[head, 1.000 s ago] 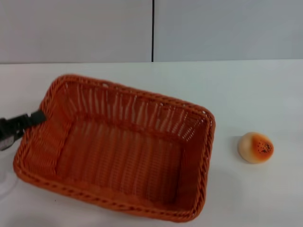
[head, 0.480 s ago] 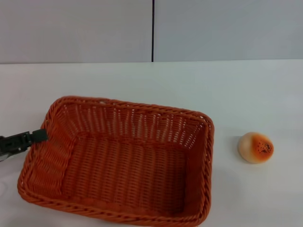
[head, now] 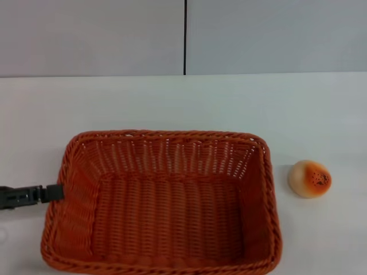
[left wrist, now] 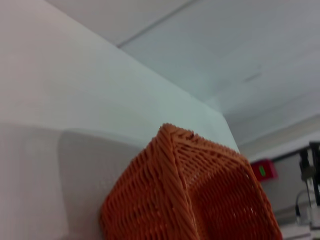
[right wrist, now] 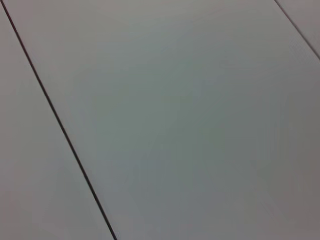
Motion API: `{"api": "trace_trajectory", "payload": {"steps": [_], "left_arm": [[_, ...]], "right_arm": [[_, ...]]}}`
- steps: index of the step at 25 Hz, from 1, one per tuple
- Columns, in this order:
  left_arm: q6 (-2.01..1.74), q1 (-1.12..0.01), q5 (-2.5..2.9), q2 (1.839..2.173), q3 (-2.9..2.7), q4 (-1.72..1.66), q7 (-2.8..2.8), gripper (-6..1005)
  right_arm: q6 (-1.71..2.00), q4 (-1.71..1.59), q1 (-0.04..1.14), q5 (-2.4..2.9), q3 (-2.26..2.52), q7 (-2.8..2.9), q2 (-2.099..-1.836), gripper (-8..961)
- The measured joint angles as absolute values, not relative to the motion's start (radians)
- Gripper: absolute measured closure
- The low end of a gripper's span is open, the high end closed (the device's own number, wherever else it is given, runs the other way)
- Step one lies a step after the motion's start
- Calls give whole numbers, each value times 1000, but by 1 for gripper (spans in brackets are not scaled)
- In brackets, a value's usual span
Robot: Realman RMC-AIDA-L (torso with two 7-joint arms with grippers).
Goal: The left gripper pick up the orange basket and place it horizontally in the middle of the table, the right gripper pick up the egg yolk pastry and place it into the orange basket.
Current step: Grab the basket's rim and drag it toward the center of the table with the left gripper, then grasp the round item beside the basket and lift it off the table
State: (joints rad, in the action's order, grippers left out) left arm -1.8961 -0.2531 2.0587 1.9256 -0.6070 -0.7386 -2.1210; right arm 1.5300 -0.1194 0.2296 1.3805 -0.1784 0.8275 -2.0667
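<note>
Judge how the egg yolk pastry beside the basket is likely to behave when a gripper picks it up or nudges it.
The egg yolk pastry looks round and domed, so a nudge would probably roll it across the table. Its small size suggests it is light. Its bun-like surface hints that a hard squeeze could dent it.

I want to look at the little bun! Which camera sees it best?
The head view: the egg yolk pastry sits in full sight on the table, right of the orange basket. The left wrist view shows only basket; the right wrist view shows neither.
</note>
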Motion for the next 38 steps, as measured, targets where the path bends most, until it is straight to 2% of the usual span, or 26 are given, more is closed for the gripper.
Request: {"api": "trace_trajectory", "payload": {"steps": [8, 12, 15, 16, 17, 20, 22, 24, 25, 26, 30, 31, 32, 33, 38], "left_arm": [[-1880, -271, 2079, 1915, -575, -739, -2114, 326], [-1808, -265, 2083, 1882, -536, -737, -2047, 328], [-1774, -259, 2084, 1873, -463, -735, -1978, 329], [-1767, -260, 2080, 1876, -416, -733, -1938, 330], [-1767, -260, 2080, 1876, -416, -733, -1938, 330], [-1742, -285, 2066, 1914, -256, -724, -1792, 331], [-1717, -308, 2049, 1941, -184, -710, -1703, 332], [-1717, -308, 2049, 1941, -184, -710, -1703, 332], [-1681, -326, 1988, 1976, -122, -669, -1581, 332], [-1672, -329, 1959, 1987, -110, -648, -1539, 332], [-1663, -329, 1917, 1997, -100, -621, -1490, 332], [-1652, -324, 1783, 2028, -86, -524, -1320, 332], [-1652, -319, 1725, 2043, -84, -478, -1231, 332], [-1654, -316, 1692, 2053, -83, -443, -1172, 332], [-1648, -319, 1679, 2053, -96, -366, -1105, 332]], "right_arm": [[1502, -148, 248, 1381, -85, 887, -2049, 279], [1462, -235, 260, 1383, 81, 1042, -2031, 281], [1462, -313, 270, 1427, 222, 1219, -1991, 282], [1481, -379, 289, 1514, 299, 1356, -1955, 283], [1481, -379, 289, 1514, 299, 1356, -1955, 283], [1535, -467, 336, 1690, 357, 1547, -1904, 285], [1591, -519, 383, 1809, 363, 1637, -1879, 286], [1648, -563, 435, 1915, 364, 1703, -1861, 287], [1669, -580, 458, 1961, 365, 1733, -1855, 288], [1705, -607, 512, 2069, 371, 1794, -1841, 288], [1733, -632, 588, 2226, 414, 1872, -1827, 290], [1736, -650, 626, 2301, 469, 1907, -1828, 291], [1736, -650, 626, 2301, 469, 1907, -1828, 291], [1737, -663, 644, 2331, 508, 1922, -1833, 292], [1729, -719, 682, 2407, 701, 1972, -1873, 294]]}}
